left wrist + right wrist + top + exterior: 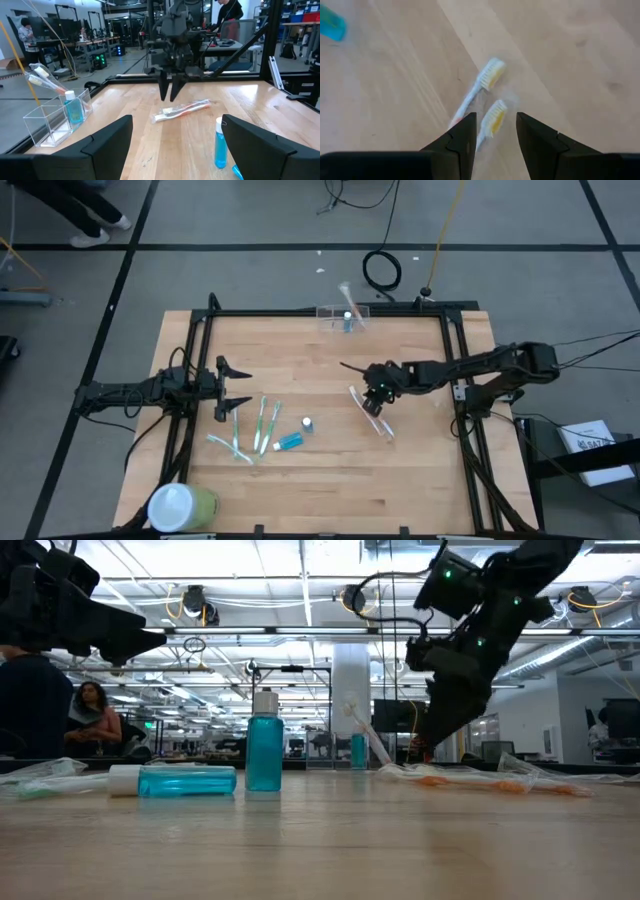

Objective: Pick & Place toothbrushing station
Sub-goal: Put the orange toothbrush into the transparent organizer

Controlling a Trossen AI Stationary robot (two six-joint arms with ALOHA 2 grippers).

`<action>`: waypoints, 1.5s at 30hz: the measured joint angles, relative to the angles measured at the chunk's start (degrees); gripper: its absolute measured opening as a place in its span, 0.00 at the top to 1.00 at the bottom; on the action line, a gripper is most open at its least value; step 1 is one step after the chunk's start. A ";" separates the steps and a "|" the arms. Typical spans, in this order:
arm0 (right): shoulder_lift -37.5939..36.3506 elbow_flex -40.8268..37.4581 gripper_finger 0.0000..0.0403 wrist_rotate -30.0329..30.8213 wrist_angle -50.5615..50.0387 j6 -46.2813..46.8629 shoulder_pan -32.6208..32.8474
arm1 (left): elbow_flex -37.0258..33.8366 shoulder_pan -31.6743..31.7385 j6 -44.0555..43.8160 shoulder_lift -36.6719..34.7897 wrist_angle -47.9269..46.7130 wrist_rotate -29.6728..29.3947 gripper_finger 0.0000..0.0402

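Two wrapped toothbrushes point(487, 95) lie under the half-open, empty right claw point(376, 397), which should straddle one handle before closing; the holder point(343, 319) waits at the worktop's point(420, 480) far edge.

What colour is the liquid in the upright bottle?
Blue-teal; the bottle shows best in the low view.

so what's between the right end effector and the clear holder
Bare wood only, in the high view: nothing lies between the right end effector and the clear holder at the table's far edge.
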 joint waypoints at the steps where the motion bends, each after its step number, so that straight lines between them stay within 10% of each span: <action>1: 0.68 -0.22 0.67 0.00 0.75 0.31 0.24 | 0.00 0.00 -0.01 -0.01 0.01 0.00 0.23; 45: 3.90 0.29 0.67 8.79 2.27 -2.34 -1.40 | 0.00 0.00 -0.01 -0.01 0.02 0.01 0.23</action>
